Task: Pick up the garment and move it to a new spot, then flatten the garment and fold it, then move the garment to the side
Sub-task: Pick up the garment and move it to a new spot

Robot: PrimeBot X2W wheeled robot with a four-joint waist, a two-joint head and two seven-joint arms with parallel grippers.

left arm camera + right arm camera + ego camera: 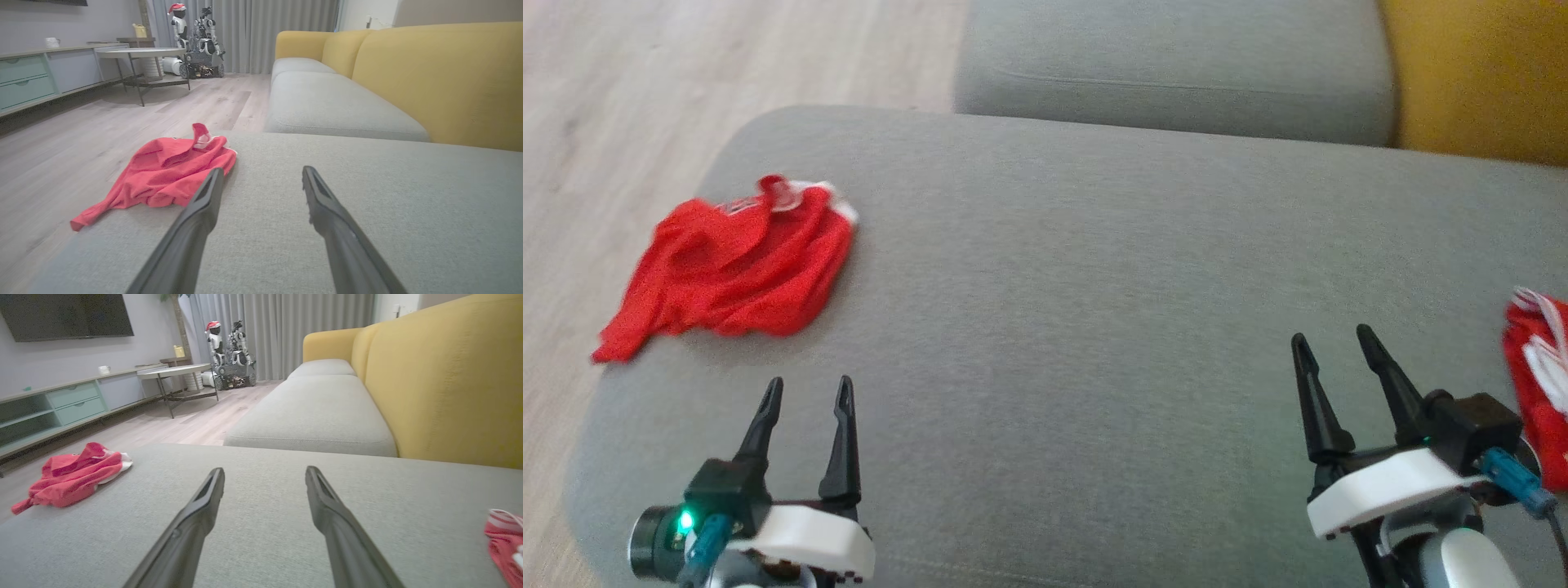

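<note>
A: Where is the garment (731, 269) lying?
B: It is lying crumpled near the seat's (1094, 286) left edge. The left gripper (810, 381) and right gripper (1332, 335) are hovering with fingers spread, gripping nothing. Pickup, flattening, folding and setting aside are all waiting.
</note>
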